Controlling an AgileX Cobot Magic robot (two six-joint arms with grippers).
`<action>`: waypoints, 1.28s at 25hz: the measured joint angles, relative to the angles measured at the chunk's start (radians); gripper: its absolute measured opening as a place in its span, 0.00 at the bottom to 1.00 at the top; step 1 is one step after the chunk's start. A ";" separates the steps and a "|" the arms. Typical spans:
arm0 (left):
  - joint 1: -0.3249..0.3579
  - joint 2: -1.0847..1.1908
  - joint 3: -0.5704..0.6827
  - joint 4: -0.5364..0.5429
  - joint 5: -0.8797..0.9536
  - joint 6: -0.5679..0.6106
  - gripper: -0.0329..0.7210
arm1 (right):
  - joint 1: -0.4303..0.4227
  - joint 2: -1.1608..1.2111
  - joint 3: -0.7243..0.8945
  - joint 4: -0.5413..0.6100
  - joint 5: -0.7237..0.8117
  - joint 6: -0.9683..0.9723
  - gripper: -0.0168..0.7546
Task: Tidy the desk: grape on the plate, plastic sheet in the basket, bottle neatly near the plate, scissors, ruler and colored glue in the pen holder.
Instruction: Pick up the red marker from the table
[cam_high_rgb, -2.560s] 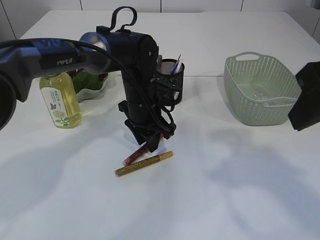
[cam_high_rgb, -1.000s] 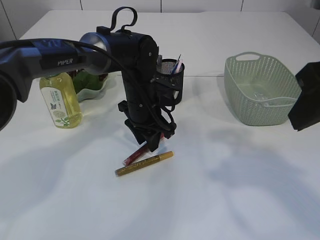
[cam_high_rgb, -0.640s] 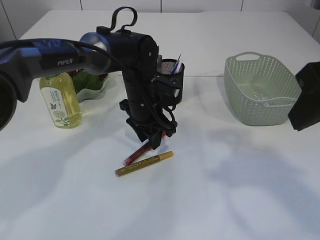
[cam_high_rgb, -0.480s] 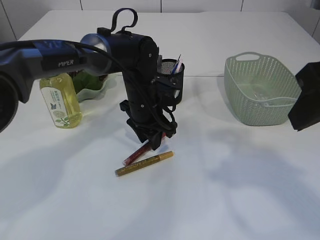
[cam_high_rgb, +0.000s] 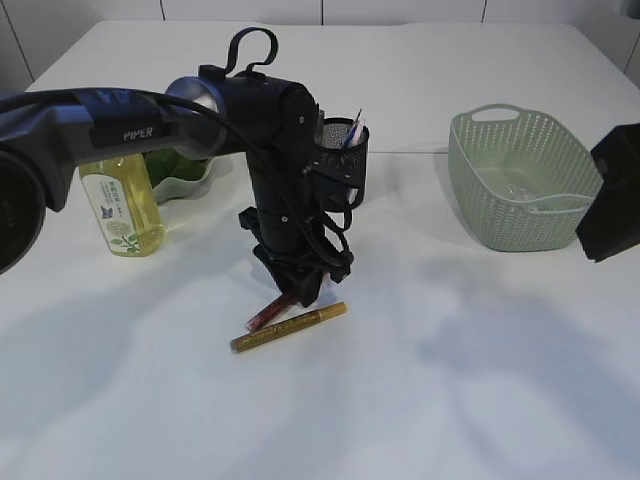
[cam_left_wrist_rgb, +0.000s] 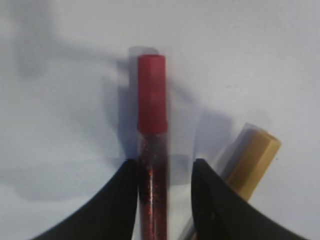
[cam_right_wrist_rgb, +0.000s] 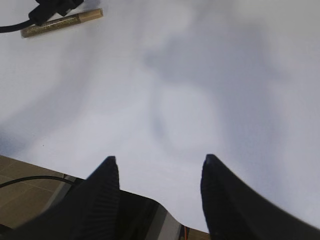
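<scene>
A red glitter glue tube (cam_high_rgb: 264, 313) lies on the white table beside a gold glitter glue tube (cam_high_rgb: 288, 328). My left gripper (cam_high_rgb: 305, 290) is down over the red tube's far end. In the left wrist view the open jaws (cam_left_wrist_rgb: 165, 162) straddle the red tube (cam_left_wrist_rgb: 152, 115). The left finger touches it and a gap shows at the right finger. The gold tube (cam_left_wrist_rgb: 252, 160) lies just right of the right finger. The black mesh pen holder (cam_high_rgb: 343, 160) stands behind the arm with items in it. My right gripper (cam_right_wrist_rgb: 160, 165) is open and empty, at the right edge of the exterior view (cam_high_rgb: 610, 195).
A yellow bottle (cam_high_rgb: 120, 200) stands at the left, in front of a green plate (cam_high_rgb: 185, 178). A green basket (cam_high_rgb: 520, 180) stands at the right with something clear inside. The gold tube also shows at the top left of the right wrist view (cam_right_wrist_rgb: 62, 22).
My left arm has barely moved and is still down over the red tube. The tubes and the right arm have not moved.
</scene>
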 joint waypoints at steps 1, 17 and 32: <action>0.000 0.000 0.000 0.000 0.000 0.000 0.39 | 0.000 0.000 0.000 0.000 0.000 0.000 0.56; 0.000 0.000 0.000 0.029 0.020 0.000 0.21 | 0.000 0.000 0.000 0.000 0.000 0.000 0.56; 0.000 0.000 -0.001 0.031 0.034 -0.002 0.13 | 0.000 0.000 0.000 -0.002 0.000 0.000 0.56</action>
